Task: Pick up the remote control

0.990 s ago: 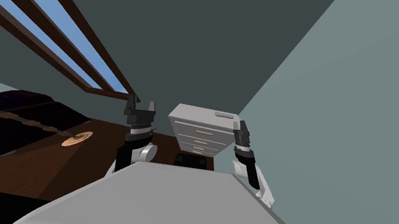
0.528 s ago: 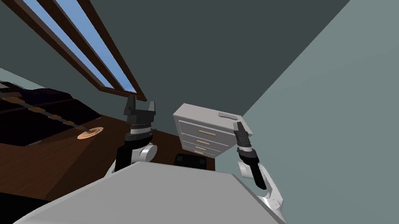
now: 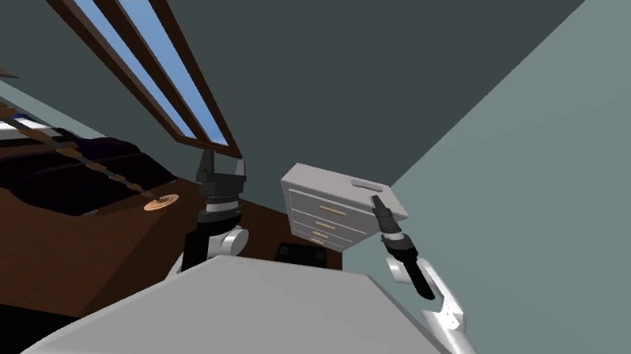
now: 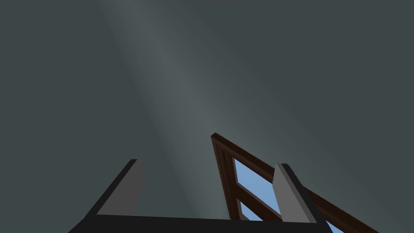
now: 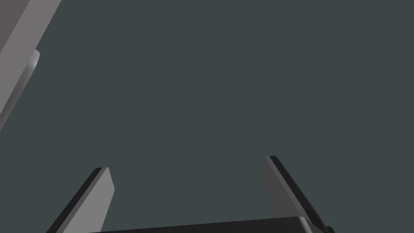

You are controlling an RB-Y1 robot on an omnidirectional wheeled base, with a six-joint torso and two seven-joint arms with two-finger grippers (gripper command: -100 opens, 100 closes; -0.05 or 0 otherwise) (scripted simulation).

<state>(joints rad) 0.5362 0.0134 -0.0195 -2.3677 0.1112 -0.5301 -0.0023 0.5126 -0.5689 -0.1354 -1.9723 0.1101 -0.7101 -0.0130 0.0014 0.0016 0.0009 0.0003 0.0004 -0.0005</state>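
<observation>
Remote control (image 3: 368, 186) reads to me as the small pale grey bar lying flat on top of the white chest of drawers (image 3: 322, 216), just right of centre in the head view and close to the right-hand edge of the chest's top. It is too small for me to make out any buttons.

My right gripper (image 3: 377, 200) sits just beside it, immediately to the lower right of the bar, pointing up and left toward it. I cannot tell from here whether the tips touch it. In the right wrist view its two fingers (image 5: 91, 198) stand wide apart against a flat dark grey wall. A pale grey slab edge (image 5: 18, 52) lies past the fingers and well off to one side, and I cannot say for sure what it is.

My left gripper (image 3: 223, 165) is raised left of centre in the head view, left of the chest and well apart from the remote, pointing upward. Its fingers (image 4: 121, 190) are spread too.

The chest has drawer fronts with tan handles and stands on a dark brown floor (image 3: 13, 248). A long, dark cushioned piece of furniture (image 3: 65, 181) lies at middle left. A small round tan object (image 3: 160, 202) sits between it and my left arm. A window (image 3: 155, 72) with two blue panes in a brown frame slants across the upper left.
</observation>
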